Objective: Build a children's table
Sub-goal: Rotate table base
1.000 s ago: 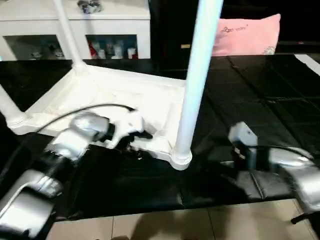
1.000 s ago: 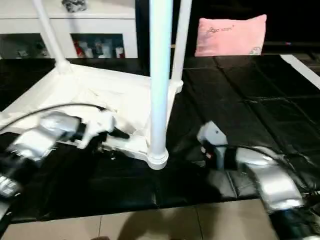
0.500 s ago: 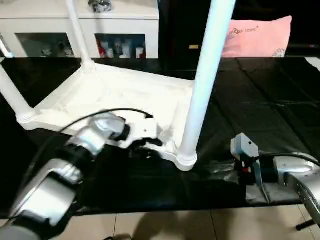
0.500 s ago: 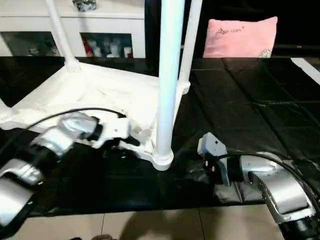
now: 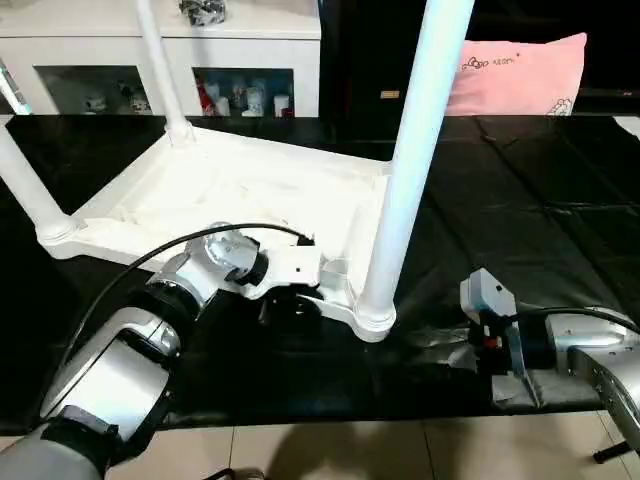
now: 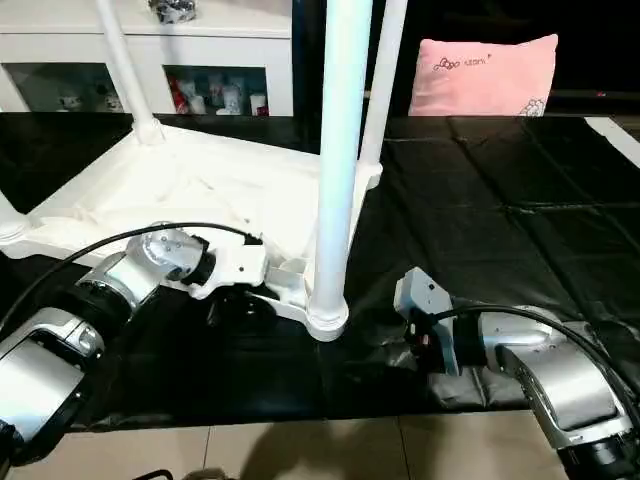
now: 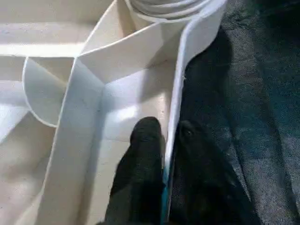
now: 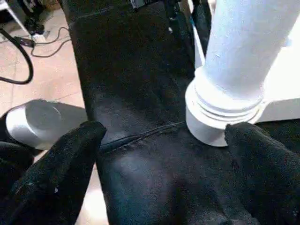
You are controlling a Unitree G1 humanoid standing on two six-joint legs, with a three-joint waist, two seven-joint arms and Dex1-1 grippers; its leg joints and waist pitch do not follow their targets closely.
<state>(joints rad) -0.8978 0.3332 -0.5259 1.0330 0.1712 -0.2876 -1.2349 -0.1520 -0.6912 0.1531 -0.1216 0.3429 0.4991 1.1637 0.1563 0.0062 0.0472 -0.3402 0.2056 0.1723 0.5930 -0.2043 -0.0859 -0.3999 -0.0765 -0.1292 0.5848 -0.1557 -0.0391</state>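
Note:
The children's table lies upside down on a black mat, its white tabletop (image 5: 230, 190) ribbed side up. Tapered white legs stand in the corner sockets: one at the near right corner (image 5: 415, 150), two at the back (image 5: 160, 60), one at the left (image 5: 25, 190). My left gripper (image 7: 166, 133) is shut on the tabletop's thin front rim, one black finger (image 7: 145, 140) inside it and one outside, close to the near corner socket. To the right of that socket my right gripper (image 8: 165, 133) stands open, fingers wide apart, facing the leg's ringed base (image 8: 225, 117).
A white cabinet (image 5: 250, 40) with glass doors stands behind the mat (image 5: 520, 200). A pink pillow (image 5: 520, 70) lies at the back right. Tiled floor (image 5: 330, 450) begins at the mat's front edge. A black cable (image 5: 180, 240) arcs over my left forearm.
My left gripper has moved right along the front rim towards the near corner and closed on the rim. The camera has shifted. My right gripper has stayed open beside the corner.

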